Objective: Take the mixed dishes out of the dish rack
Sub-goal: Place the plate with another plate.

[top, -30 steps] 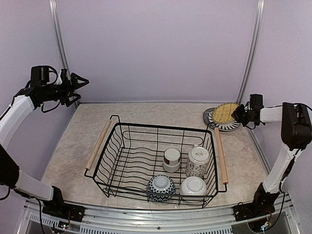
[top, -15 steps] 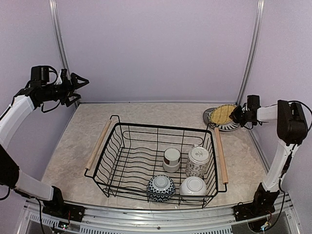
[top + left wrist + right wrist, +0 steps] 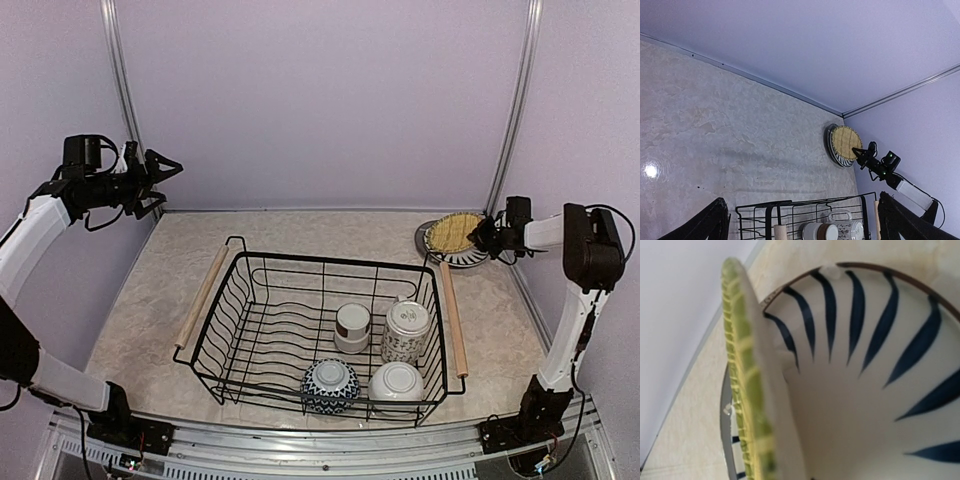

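The right hand (image 3: 484,237) is pinched shut on the rim of the round yellow-green plate, which is held tilted over the black-white striped plate (image 3: 463,261) at the counter's (image 3: 300,235) far right corner. The left hand (image 3: 163,180) is held spread wide, high at the left. The dish rack (image 3: 235,300) is set mid-counter, near the plates.

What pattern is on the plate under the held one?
The plate is white with dark blue stripes; right wrist view.

even soft light, glare spot on table (image 3: 651,170), right wrist view blurred
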